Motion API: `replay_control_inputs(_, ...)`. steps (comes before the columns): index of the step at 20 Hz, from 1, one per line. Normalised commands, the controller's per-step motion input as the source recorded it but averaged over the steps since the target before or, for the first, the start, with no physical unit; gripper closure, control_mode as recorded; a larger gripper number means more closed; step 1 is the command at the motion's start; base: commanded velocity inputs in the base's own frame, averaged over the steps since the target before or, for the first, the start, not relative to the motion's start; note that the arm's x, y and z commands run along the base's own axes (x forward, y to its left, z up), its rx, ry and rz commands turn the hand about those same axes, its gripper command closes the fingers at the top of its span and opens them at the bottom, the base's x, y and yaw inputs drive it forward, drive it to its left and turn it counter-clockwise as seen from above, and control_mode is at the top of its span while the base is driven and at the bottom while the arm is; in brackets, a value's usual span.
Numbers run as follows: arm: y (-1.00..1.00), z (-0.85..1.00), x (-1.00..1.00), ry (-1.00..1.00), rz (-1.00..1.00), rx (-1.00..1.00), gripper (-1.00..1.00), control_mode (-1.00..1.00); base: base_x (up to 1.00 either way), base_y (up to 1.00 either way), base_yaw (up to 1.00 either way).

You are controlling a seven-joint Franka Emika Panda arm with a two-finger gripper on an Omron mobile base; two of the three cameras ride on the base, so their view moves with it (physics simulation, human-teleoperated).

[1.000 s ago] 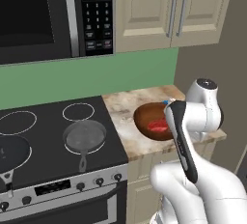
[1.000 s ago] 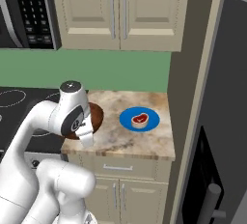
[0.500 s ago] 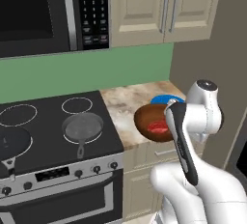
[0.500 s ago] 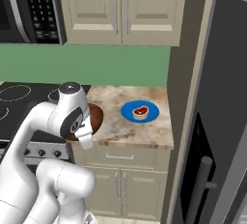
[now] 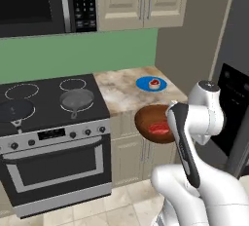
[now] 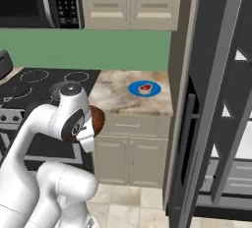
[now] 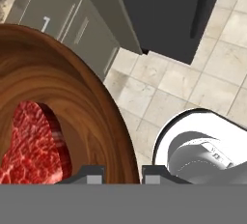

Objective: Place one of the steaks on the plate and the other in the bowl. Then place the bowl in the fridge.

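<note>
Wooden bowl (image 5: 154,122) with 1 steak (image 5: 157,128) leaves the worktop (image 5: 121,89).
Claw (image 7: 122,175) pinched on its rim; fridge (image 6: 216,99) shelf comes next.

Wood-grain bowl (image 7: 72,97), marbled countertop (image 5: 121,91)

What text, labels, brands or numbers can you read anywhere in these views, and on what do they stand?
No text reads clearly.
Microwave keypad: rows of pale marks, too small and blurred to read.
Stove control panel: a small dark display and knobs, no legible marks.
Fridge dispenser panel: plain black, no lettering.
Bowl, plate: no labels.
</note>
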Motion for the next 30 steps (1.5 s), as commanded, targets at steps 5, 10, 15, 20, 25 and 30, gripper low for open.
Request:
replay_control_inputs(5, 0.00, 0.00, 0.00, 0.00, 0.00, 0.00, 1.00, 1.00, -0.83, 0.00, 0.00)
replay_control_inputs(10, 0.00, 0.00, 0.00, 0.00, 0.00, 0.00, 1.00, 1.00, -0.55, 0.00, 0.00)
replay_control_inputs(15, 0.00, 0.00, 0.00, 0.00, 0.00, 0.00, 1.00, 1.00, -0.53, -0.17, 0.00)
replay_control_inputs(20, 0.00, 0.00, 0.00, 0.00, 0.00, 0.00, 1.00, 1.00, -0.49, -0.48, 0.00)
replay_control_inputs(25, 0.00, 0.00, 0.00, 0.00, 0.00, 0.00, 1.00, 1.00, -0.08, 0.26, -0.33)
replay_control_inputs(30, 0.00, 0.00, 0.00, 0.00, 0.00, 0.00, 1.00, 1.00, 0.21, 0.88, -0.49)
